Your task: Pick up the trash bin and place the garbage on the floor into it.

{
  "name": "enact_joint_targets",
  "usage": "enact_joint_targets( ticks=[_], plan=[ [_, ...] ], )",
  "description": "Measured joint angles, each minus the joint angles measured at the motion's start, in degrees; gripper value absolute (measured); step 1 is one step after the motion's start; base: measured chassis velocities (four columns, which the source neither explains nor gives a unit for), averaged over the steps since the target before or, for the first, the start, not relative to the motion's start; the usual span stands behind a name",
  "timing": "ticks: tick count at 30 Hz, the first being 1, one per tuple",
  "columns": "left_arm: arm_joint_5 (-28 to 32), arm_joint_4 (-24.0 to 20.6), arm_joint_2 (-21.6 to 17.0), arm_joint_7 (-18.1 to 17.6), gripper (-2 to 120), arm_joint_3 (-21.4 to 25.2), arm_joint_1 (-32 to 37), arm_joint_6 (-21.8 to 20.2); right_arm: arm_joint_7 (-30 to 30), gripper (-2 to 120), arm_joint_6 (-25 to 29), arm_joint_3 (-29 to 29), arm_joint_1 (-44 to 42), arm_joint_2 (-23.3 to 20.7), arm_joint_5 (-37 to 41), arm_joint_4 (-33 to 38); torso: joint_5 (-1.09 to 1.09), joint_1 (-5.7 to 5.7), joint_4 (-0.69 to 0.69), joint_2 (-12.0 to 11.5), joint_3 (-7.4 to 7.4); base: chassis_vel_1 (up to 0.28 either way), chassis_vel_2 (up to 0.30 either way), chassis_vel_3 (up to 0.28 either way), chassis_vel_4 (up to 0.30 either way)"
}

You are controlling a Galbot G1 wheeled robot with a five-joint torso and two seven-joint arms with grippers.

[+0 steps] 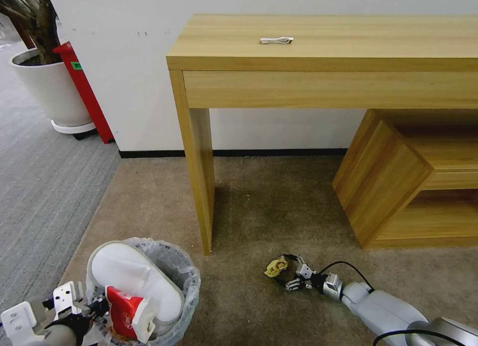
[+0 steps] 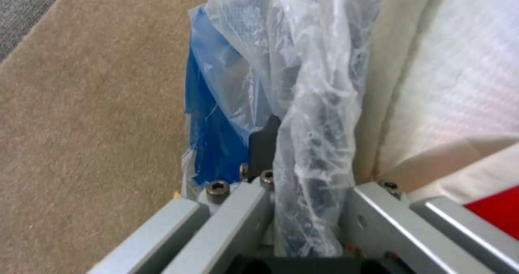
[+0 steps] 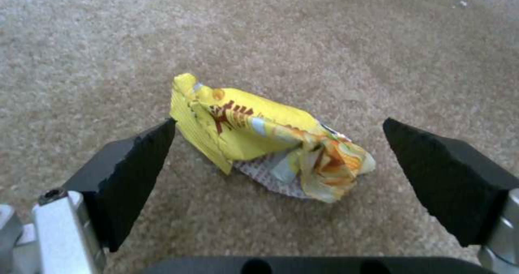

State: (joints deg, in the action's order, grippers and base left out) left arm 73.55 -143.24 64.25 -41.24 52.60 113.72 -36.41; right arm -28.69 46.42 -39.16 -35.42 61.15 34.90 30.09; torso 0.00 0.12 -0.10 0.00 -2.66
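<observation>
From the head camera, the trash bin (image 1: 172,281) stands low at the robot's left on the beige-brown floor (image 1: 269,211), near the foot of a light wooden desk (image 1: 199,186). It is a small round bin lined with a crinkled translucent bag whose edge puffs out around the rim. A white slipper (image 1: 132,279) lies across its mouth, and a red-and-white carton (image 1: 127,313) sits beside the slipper at the near edge. The left gripper (image 1: 92,306) is at that near rim, closed on the bin's edge. Further right, a crumpled yellow wrapper (image 1: 275,267) lies on the carpet, and the right gripper (image 1: 289,272) reaches down to it with its fingers spread on either side.

The left wrist camera looks along the bin's wall: the clear bag (image 2: 303,83) hangs in folds with a blue patch showing behind it on the left. The left gripper (image 2: 303,201) has the rim and bag pinched between its grey fingers (image 2: 238,209) (a narrow grip, with plastic bunched in the gap). The white slipper's textured sole (image 2: 460,83) fills the side within the bin, with a corner of red carton (image 2: 500,209) next to it.

The right wrist camera shows the yellow wrapper (image 3: 259,136) close up: crushed, printed in red and orange, with a silvery inner patch showing underneath. It rests on the carpet (image 3: 324,35). The right gripper (image 3: 278,144) is wide open, its black wedge-shaped pads (image 3: 135,168) standing to either side of the wrapper, the nearer pad just beside its folded edge; whether they touch I cannot tell.
</observation>
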Motion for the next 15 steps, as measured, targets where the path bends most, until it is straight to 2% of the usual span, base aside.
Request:
enact_joint_targets(
  ticks=[15],
  plan=[
    [0.4, 0.0, -0.5, 0.0, 0, 0.0, -0.4, 0.0, -0.1, 98, 0.0, 0.0, -0.2, 0.7, -0.7, -1.5, -0.01, 0.00, 0.00, 0.0, 0.00, 0.000, 0.000, 0.000, 0.000]
  ],
)
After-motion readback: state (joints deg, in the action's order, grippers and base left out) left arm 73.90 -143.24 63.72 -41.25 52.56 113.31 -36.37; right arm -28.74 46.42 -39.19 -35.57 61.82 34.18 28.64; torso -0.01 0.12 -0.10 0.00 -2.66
